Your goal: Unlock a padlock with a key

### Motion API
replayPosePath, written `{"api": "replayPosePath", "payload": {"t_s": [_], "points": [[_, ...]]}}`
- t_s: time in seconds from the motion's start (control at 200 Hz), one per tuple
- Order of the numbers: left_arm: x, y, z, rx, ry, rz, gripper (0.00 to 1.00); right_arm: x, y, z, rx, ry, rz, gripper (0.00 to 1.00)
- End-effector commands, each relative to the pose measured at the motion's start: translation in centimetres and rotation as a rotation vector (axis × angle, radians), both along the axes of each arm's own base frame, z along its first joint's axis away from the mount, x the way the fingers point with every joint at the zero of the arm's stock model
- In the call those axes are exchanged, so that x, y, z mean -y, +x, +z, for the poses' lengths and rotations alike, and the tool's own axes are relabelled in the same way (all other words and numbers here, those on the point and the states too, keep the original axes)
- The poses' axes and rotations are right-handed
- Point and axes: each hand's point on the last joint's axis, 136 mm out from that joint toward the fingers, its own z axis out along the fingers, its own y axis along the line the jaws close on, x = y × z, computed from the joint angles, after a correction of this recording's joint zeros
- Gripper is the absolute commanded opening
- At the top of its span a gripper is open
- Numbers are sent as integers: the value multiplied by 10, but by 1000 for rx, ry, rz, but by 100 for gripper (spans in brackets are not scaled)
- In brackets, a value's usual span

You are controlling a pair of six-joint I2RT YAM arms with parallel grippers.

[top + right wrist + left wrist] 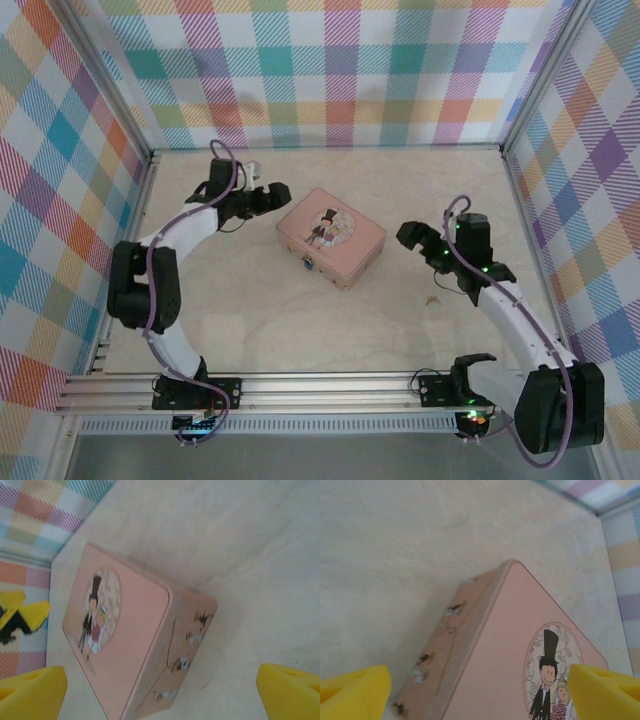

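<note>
A pink picture tin (331, 236) lies mid-table. On its near-left side wall sits a tiny bluish padlock (307, 266). A tiny thin speck on the table to the tin's right looks like the key (432, 298). My left gripper (281, 192) hovers at the tin's far-left corner, open. In the left wrist view its yellow fingertips (355, 695) stand wide apart over the tin (505, 650) with nothing between them. My right gripper (407, 236) is just right of the tin, open. Its yellow fingertips (290, 692) frame the tin (125, 640) from a distance.
Plaid walls enclose the table on three sides, with metal rails along their bases (150, 190). Bare tabletop lies in front of the tin (320, 330). In the right wrist view the left gripper's yellow tips (22, 612) appear beyond the tin.
</note>
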Motion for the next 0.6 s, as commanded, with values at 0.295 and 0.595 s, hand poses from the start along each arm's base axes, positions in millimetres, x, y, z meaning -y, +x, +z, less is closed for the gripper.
{"api": "replayPosePath", "payload": {"t_s": [0.295,0.595], "points": [[55,-24,-19,-105,-1,-193,86,-49,0,-34,-150,93,107,93],[54,-65,-9,-60,9,-190,86,-79,33,-34,-160,102,178,88]]}}
